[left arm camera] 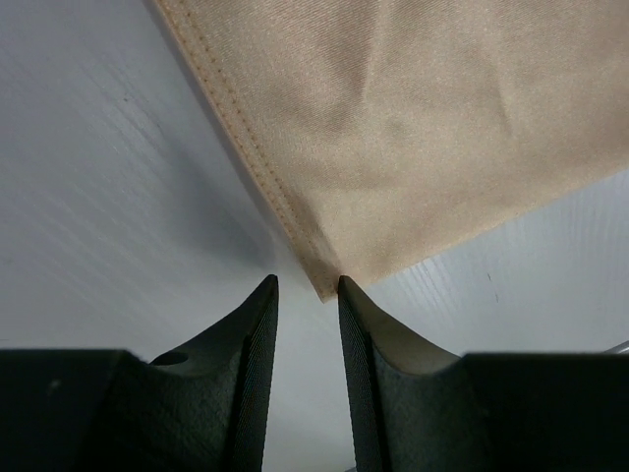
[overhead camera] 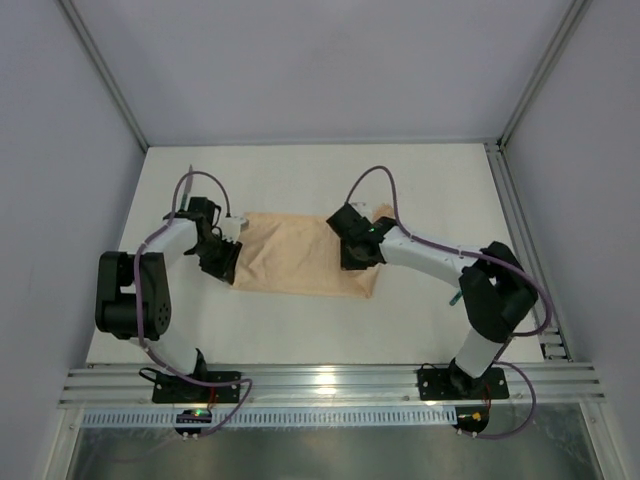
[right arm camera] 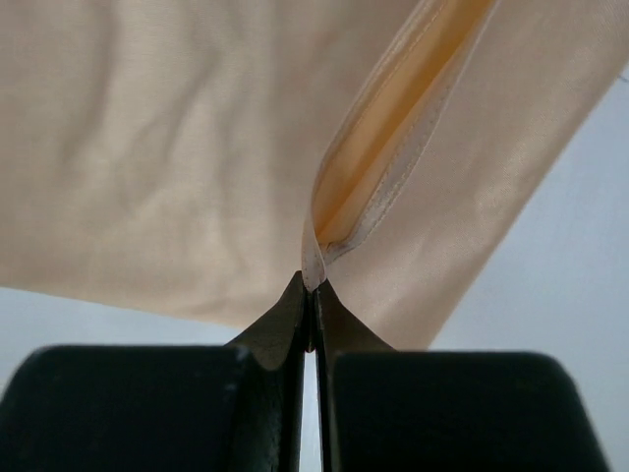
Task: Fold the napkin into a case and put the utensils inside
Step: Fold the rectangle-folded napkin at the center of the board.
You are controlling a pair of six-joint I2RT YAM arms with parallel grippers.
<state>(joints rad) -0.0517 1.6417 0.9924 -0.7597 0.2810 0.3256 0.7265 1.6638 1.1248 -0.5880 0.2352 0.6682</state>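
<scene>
Arms (overhead camera: pixel 430 255) angle inward; right jaws pinch napkin (overhead camera: pixel 290 255).

The left arm (overhead camera: pixel 135 295) rises from its base at 7 o'clock in the top view, bends at an elbow out at 9 o'clock, and sends its forearm toward 1 o'clock. Its wrist turns the left claw (overhead camera: pixel 226 262) to face 4 o'clock, low and tilted down. That claw's two fingers (left arm camera: pixel 257 339) stand apart with a narrow gap between them, gripping nothing.

The right arm (overhead camera: pixel 440 258) rises from its base at 5 o'clock, folds at an elbow near 4 o'clock, and stretches its forearm toward 10 o'clock. The right claw (overhead camera: pixel 360 258) points down near the middle, its fingers (right arm camera: pixel 285 324) pressed together on a raised fold of the napkin (right arm camera: pixel 147 147).
</scene>
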